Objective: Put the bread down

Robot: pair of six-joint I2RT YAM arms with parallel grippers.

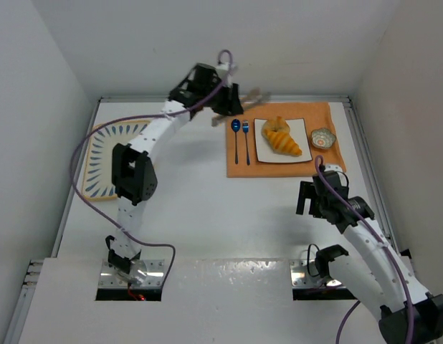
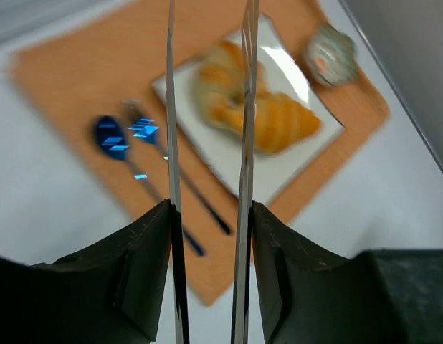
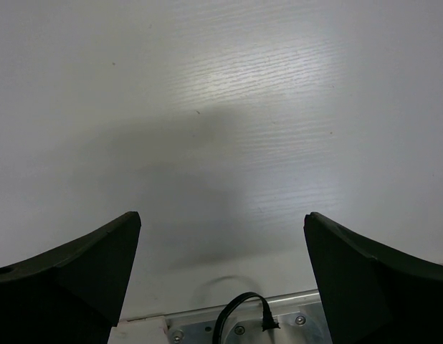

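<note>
The bread (image 1: pixel 281 137), golden croissant-shaped pieces, lies on a white square plate (image 1: pixel 299 129) on an orange placemat (image 1: pixel 239 166). My left gripper (image 1: pixel 225 107) hovers above the table just left of the mat's far corner, shut on a pair of metal tongs (image 1: pixel 248 96). In the left wrist view the gripper (image 2: pixel 211 208) presses on the outside of the tongs' two thin blades (image 2: pixel 244 158), which run up out of frame, with the blurred bread (image 2: pixel 279 118) and plate (image 2: pixel 293 72) below. My right gripper (image 1: pixel 307 197) (image 3: pixel 221 215) stands open over bare table, holding nothing.
A blue spoon (image 1: pixel 236 129) and fork (image 1: pixel 245 129) lie on the mat left of the plate. A small patterned bowl (image 1: pixel 322 138) sits at the mat's right edge. A rectangular tray (image 1: pixel 99 143) with blue marks rests at the table's left side. Walls enclose the table.
</note>
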